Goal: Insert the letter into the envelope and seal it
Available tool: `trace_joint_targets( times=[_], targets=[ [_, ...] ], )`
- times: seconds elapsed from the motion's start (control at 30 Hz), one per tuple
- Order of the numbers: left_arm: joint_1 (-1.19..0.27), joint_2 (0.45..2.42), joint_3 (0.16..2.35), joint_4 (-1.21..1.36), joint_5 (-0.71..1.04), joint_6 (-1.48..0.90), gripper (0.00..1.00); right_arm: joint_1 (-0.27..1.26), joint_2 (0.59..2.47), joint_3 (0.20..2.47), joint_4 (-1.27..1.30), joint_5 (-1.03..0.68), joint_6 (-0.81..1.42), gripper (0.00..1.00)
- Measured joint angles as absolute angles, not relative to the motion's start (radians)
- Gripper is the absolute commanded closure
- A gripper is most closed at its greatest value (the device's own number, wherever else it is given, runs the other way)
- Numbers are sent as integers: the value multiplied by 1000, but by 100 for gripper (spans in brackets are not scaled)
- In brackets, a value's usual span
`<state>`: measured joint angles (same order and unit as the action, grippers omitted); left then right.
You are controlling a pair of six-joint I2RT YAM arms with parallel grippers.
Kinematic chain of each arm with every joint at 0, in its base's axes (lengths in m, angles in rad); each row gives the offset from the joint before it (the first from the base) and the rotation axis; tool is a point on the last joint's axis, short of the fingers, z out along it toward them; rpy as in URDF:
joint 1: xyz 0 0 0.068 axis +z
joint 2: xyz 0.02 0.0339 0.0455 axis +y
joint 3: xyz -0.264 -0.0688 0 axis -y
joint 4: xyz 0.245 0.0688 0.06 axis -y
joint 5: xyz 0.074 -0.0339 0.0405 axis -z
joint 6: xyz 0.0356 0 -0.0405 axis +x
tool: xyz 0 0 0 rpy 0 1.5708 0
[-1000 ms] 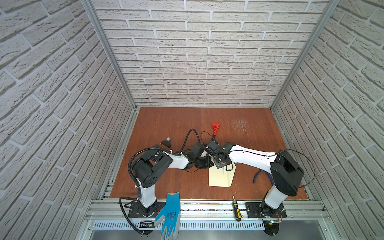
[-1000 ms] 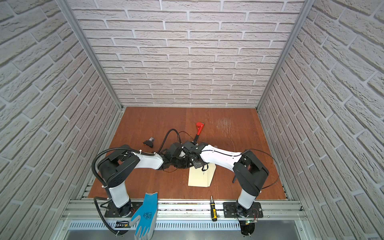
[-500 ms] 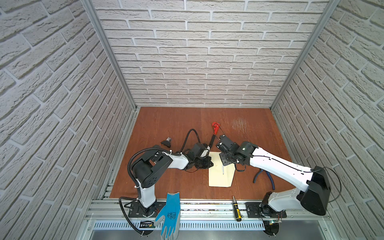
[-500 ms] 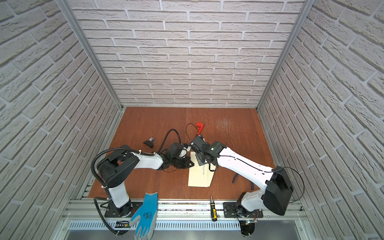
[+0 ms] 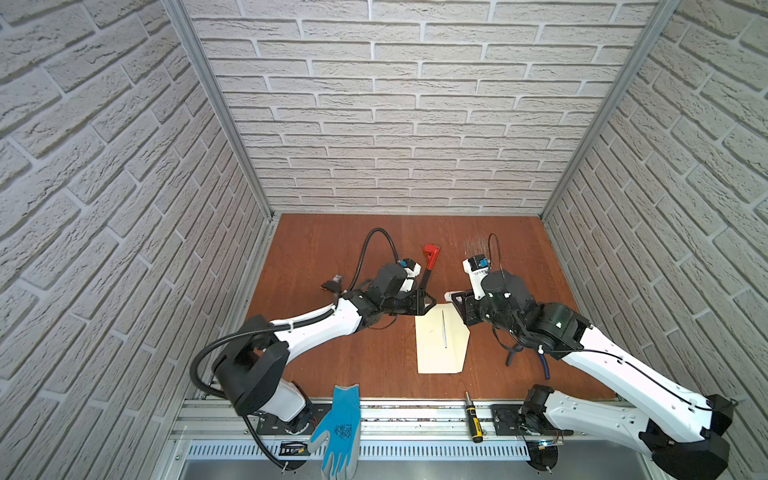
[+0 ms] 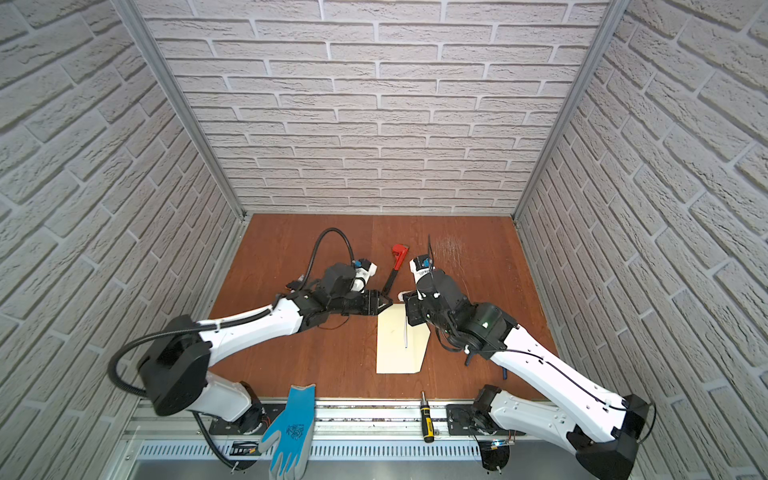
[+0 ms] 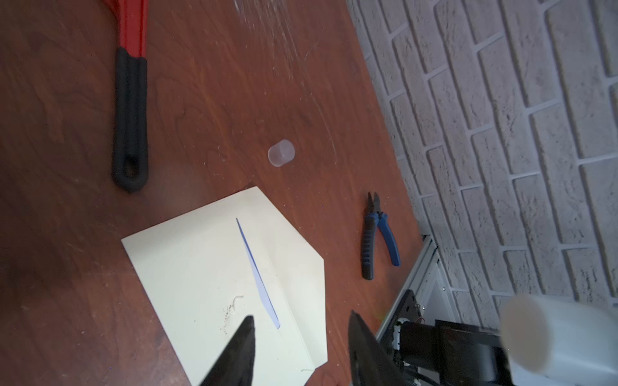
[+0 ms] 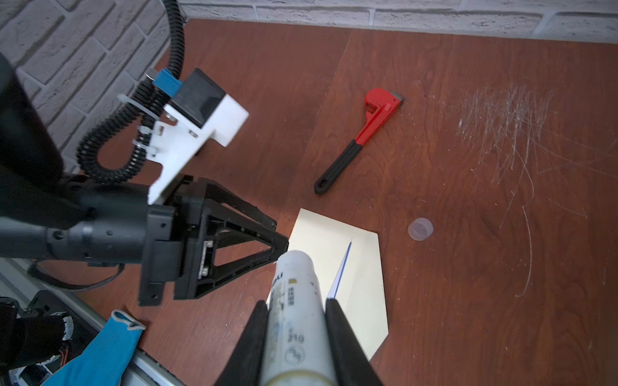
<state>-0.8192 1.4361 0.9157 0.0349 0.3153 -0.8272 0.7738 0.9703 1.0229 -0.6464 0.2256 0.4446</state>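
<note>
The cream envelope [image 5: 438, 345] [image 6: 397, 345] lies flat on the wooden table, with its pointed flap towards the right. A thin blue-edged sliver of the letter [image 5: 444, 330] [image 7: 258, 274] [image 8: 340, 272] shows along the flap fold; the rest is hidden inside. My left gripper [image 5: 430, 305] [image 7: 301, 319] hovers at the envelope's far left corner, open and empty. My right gripper [image 5: 461, 305] [image 8: 296, 302] is at the far right corner, shut on a white glue stick [image 8: 296, 294] [image 7: 541, 337] whose uncapped tip points towards the left gripper [image 8: 281, 240].
A clear cap [image 7: 281, 153] [image 8: 420, 229] lies just beyond the envelope. A red wrench [image 5: 430, 262] [image 8: 364, 133] lies farther back. Blue pliers [image 7: 378, 234] rest under the right arm. A blue glove [image 5: 338, 432] and a screwdriver [image 5: 473, 419] sit on the front rail.
My right arm has drawn back to the right, away from the left gripper, still holding the glue stick. The left gripper, shut before, has opened.
</note>
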Motion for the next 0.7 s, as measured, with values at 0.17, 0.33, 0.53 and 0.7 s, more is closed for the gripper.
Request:
trace_joint_targets(
  times=[0.17,0.33,0.53,0.7],
  targets=[
    [-819,1197,838,47,205,-870,39,774,893,901,-459,187,367,94],
    [-822,982,699,182,100,-969,30,774,836,731,-152,132,272,94],
    [-877,950,631,385,12,-1071,18,774,880,550,266,68,180,94],
    [-922,1013,613,569,-24,-1146,11,774,992,531,546,31,140,94]
  ],
)
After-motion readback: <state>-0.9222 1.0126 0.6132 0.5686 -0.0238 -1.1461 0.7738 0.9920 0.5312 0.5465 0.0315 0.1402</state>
